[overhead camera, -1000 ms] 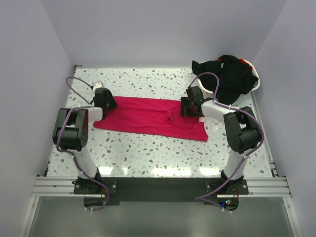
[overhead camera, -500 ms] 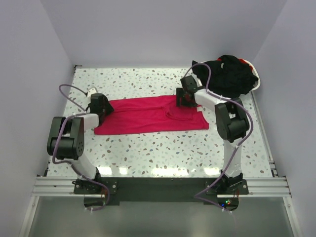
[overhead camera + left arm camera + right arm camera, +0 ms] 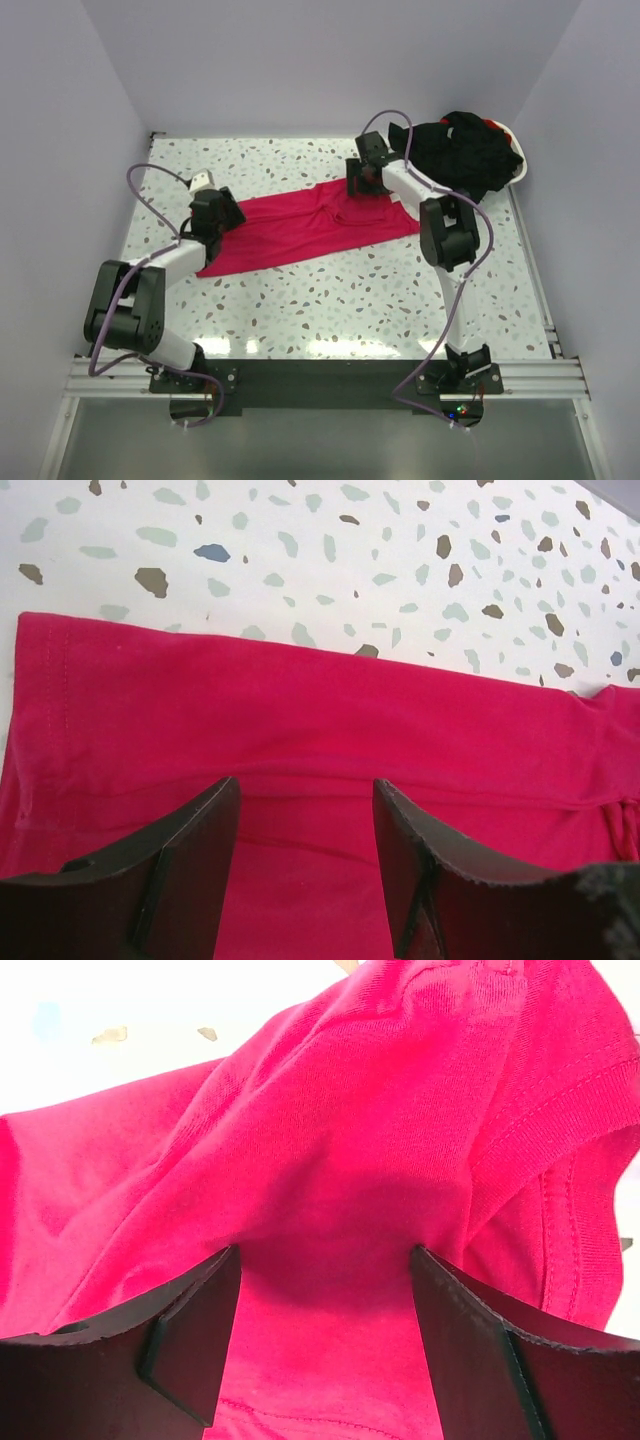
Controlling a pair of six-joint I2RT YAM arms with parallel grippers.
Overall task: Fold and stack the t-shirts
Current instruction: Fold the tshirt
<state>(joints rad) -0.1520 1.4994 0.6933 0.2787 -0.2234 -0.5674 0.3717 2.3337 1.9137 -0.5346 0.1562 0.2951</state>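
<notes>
White speckled table [image 3: 300, 310] fills the floor of a pale-walled enclosure, with both arms reaching out from its near edge. A pinkish-red t-shirt [image 3: 300, 225] lies spread in a long band across the middle of the table. It slants from nearer the left edge up towards the far right, and its right end is rumpled.

The left end effector [image 3: 222, 212] sits at the shirt's left end. From its wrist camera, the two dark fingers [image 3: 200, 850] stand spread apart over the red fabric [image 3: 300, 710], which lies flat apart from a low crease running between them. A stitched hem [image 3: 50, 700] runs along the cloth's left end, with bare table [image 3: 300, 540] beyond it. No pinch on the cloth is visible.

The right end effector [image 3: 360, 185] is at the shirt's far right part, closer to the far edge. Its fingers [image 3: 200, 1330] are also spread wide. The red fabric [image 3: 350, 1140] bulges up between and beyond them in soft folds, with a ribbed seam [image 3: 560, 1110] curving on the right. The cloth fills the gap but is not clamped.

The black t-shirts [image 3: 465, 155] are heaped in a white basket [image 3: 518, 170] at the far right corner, apart from the red one.
</notes>
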